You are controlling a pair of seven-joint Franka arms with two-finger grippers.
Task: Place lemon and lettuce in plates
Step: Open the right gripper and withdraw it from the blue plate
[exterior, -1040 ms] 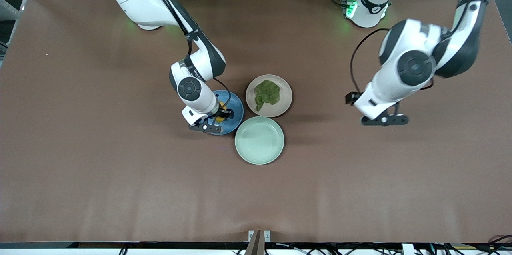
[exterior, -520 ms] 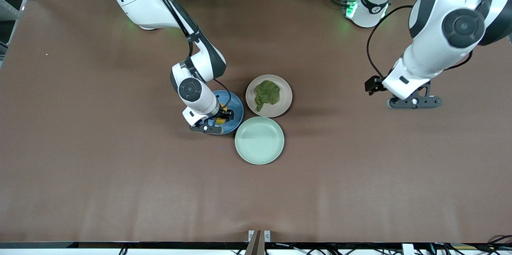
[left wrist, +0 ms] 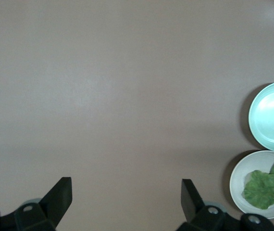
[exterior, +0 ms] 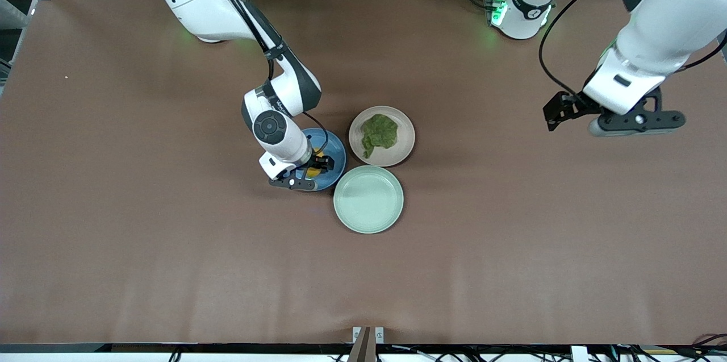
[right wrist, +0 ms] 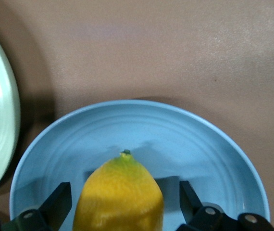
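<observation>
Blue plate (exterior: pixel 335 158) is carrying the lemon (right wrist: pixel 119 197), right pincer (exterior: pixel 306 171) standing wide around it, not gripping. Lettuce (exterior: pixel 379 132) is lying in the beige plate (exterior: pixel 404 146). Left pincer (exterior: pixel 622 120) is hanging wide over bare counter (exterior: pixel 511 225). Both placements look done; only retreating remains.

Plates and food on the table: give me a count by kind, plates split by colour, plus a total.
Blue plate: 1, holding the lemon
Beige-pink plate: 1, holding the lettuce
Mint-green plate: 1, nothing on it
Lemon: 1
Lettuce: 1
Total: 5
</observation>
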